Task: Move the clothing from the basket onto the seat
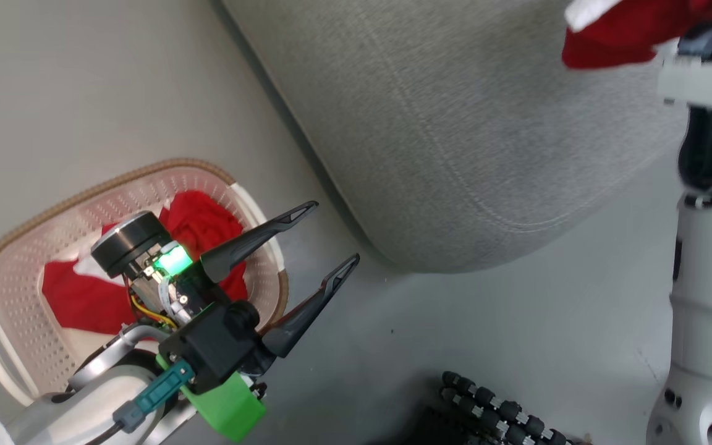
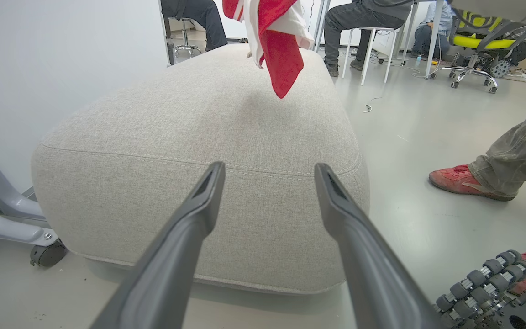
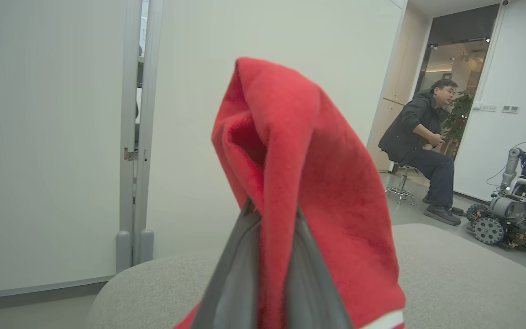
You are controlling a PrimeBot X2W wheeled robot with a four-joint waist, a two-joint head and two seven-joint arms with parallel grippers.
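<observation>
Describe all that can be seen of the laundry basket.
The laundry basket is cream-white perforated plastic with a brown woven-look rim and white side handles. It stands on the grey floor, apart from the grey seat. Red clothing with white parts lies inside. The open left hand hides part of it.

- Seat (image 1: 455, 123): broad bare top across the upper middle of the head view. It is blocked at the upper right corner, where the clothing (image 1: 615, 37) hangs from the right gripper (image 3: 273, 214), its fingers pinched on the cloth.
- Floor (image 1: 467, 334): open strip between seat and basket (image 1: 84, 193), lower centre. The left gripper (image 1: 334, 232), fingers spread, juts into it.
- Basket mouth: largely covered by the left arm's wrist.
- Roller wheels (image 1: 498, 411): bottom edge, right of centre.
- Person's red shoe (image 2: 459, 180): right of the left wrist view, on the floor near the seat.
- Grey castor frame (image 2: 2, 210): lower left, just beside the seat.
</observation>
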